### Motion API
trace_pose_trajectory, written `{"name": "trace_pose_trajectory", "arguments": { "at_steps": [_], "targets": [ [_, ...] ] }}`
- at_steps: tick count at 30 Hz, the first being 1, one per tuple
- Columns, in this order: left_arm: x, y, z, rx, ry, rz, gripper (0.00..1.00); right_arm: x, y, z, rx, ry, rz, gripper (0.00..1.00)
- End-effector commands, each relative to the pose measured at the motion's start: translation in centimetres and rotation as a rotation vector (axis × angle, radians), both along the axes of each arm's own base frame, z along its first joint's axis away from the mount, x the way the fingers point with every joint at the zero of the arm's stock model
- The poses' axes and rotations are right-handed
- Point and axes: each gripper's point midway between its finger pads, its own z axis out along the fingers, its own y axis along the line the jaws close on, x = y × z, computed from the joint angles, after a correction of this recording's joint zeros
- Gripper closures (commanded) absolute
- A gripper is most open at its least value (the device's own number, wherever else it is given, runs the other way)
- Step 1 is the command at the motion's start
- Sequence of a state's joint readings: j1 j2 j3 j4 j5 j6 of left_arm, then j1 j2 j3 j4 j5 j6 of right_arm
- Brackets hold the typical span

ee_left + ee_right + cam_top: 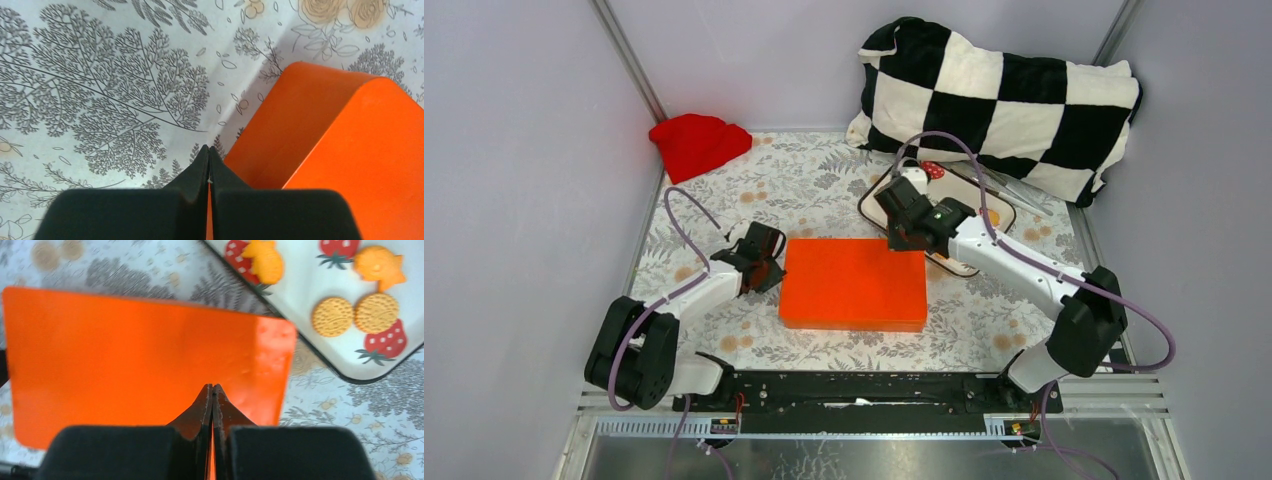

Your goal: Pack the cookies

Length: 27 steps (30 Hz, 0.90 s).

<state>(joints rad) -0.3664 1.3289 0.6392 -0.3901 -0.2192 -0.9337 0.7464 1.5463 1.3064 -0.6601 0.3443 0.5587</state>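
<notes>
Right hand (212, 388) pinched closed above orange box (125, 355), cookies (332, 316) on strawberry-print tray (300, 285) beside it

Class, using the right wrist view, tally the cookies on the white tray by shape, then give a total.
Round golden cookies: 2
Irregular orange cookies: 2
Total: 4
</notes>
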Motion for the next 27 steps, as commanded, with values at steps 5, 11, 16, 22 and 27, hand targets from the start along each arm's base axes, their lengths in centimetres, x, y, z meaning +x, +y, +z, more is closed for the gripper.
{"name": "trace_pose_trajectory", "arguments": {
  "at_steps": [5, 11, 16, 22, 27],
  "targets": [
    [-0.3, -1.3, 1.0, -0.027, 0.003, -0.028, 1.00, -6.4, 1.0, -4.1, -0.026, 0.119, 0.056, 1.00],
    [-0.1, -2.0, 1.7, -0.037, -0.014, -0.045, 1.00, -9.9, -1.5, -8.2, -0.028, 0.204, 0.009, 1.00],
    [0.2, -2.7, 2.7, -0.036, -0.040, -0.063, 1.00, -8.7, -1.2, -6.2, -0.020, 0.141, 0.011, 1.00],
    [0.2, -0.3, 6.0, 0.056, -0.105, -0.002, 1.00, -6.3, 0.2, 0.1, 0.083, -0.047, 0.049, 0.97],
    [0.3, 0.6, 9.8, 0.057, -0.218, 0.018, 1.00, -5.7, 0.3, 3.9, 0.136, -0.140, 0.061, 0.94]
  ]
}}
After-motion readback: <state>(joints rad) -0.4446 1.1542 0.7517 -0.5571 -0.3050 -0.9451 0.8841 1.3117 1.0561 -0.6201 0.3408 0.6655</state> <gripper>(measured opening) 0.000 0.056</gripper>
